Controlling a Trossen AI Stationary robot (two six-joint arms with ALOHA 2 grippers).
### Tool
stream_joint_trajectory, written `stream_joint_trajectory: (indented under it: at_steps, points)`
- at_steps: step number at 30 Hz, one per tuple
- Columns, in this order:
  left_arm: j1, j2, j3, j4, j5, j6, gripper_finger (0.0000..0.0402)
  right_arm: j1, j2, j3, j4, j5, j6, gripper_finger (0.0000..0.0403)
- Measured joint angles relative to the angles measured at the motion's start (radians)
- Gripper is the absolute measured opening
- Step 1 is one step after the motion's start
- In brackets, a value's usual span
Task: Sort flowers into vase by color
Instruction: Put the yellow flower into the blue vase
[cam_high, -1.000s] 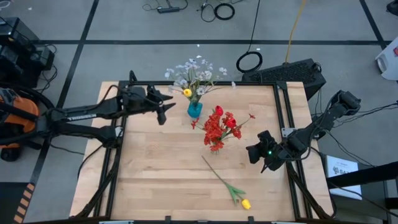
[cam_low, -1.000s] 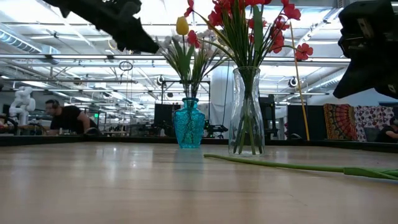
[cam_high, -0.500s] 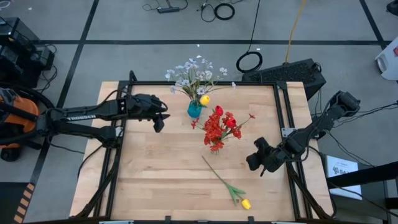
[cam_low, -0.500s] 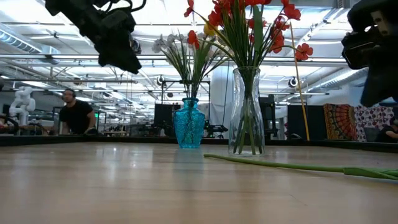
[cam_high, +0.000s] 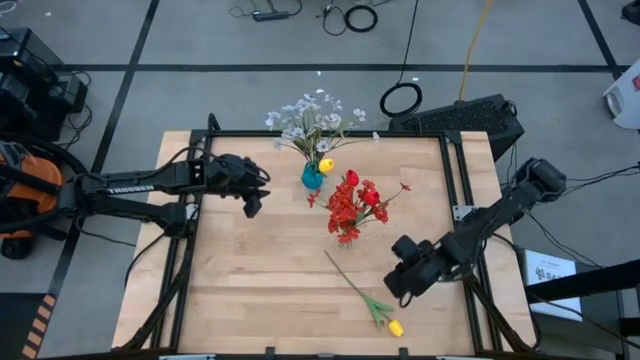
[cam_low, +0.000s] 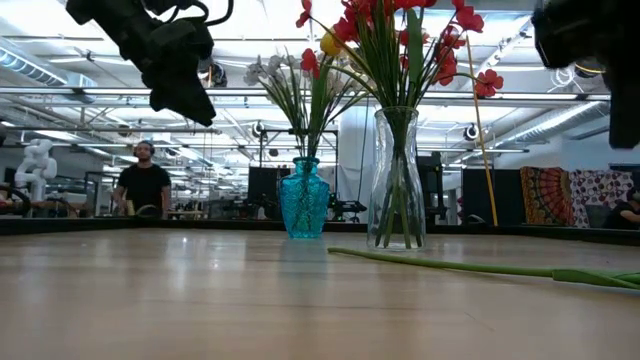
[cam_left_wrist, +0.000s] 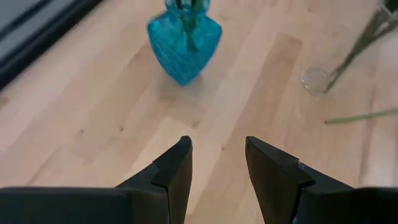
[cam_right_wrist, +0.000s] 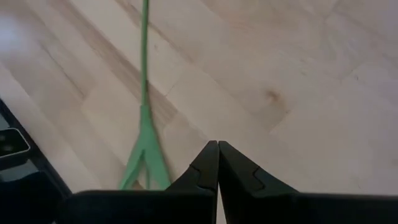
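A blue vase (cam_high: 313, 177) at the table's far middle holds pale white blossoms (cam_high: 310, 115) and a yellow tulip (cam_high: 325, 163). To its right, a clear glass vase (cam_low: 397, 180) holds the red flowers (cam_high: 352, 205). Another yellow tulip (cam_high: 396, 327) lies flat on the table at the near right, its green stem (cam_high: 350, 280) running back toward the middle. My left gripper (cam_high: 252, 205) hangs open and empty left of the blue vase (cam_left_wrist: 185, 37). My right gripper (cam_right_wrist: 217, 146) is shut on nothing, above the table beside the lying stem (cam_right_wrist: 145, 74).
Black frame rails (cam_high: 452, 190) run along the table's edges. Bare wood lies at the table's near left. Beyond the table, a person (cam_low: 144, 185) stands in the room.
My right gripper has moved toward the table's near edge, closer to the lying tulip, and stays shut. My left gripper has drawn back a little from the blue vase and tipped downward. The yellow tulip in the blue vase has swung from the bunch's left side to its right.
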Motion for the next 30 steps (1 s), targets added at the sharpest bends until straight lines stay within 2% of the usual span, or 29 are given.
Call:
stream_joint_trajectory:
  at_steps: [8,15,22,26,30]
  points:
    - [-0.006,0.0,0.0,-0.069,0.029,0.008,0.0155,0.0,0.241,0.347,-0.209,-0.007,0.098,0.0]
    - [-0.012,0.0,0.0,-0.202,0.08,0.034,0.0155,0.0,0.466,0.602,-0.394,-0.034,0.013,0.0]
    - [-0.044,0.0,0.0,-0.226,0.081,0.033,0.0154,-0.002,0.538,0.638,-0.381,-0.079,0.045,0.001]
    - [-0.065,0.0,0.0,-0.226,0.082,0.026,0.0154,-0.005,0.57,0.638,-0.335,-0.138,0.056,0.0044]
    - [-0.086,0.0,0.0,-0.225,0.083,0.005,0.0154,-0.006,0.607,0.638,-0.274,-0.166,0.032,0.0095]
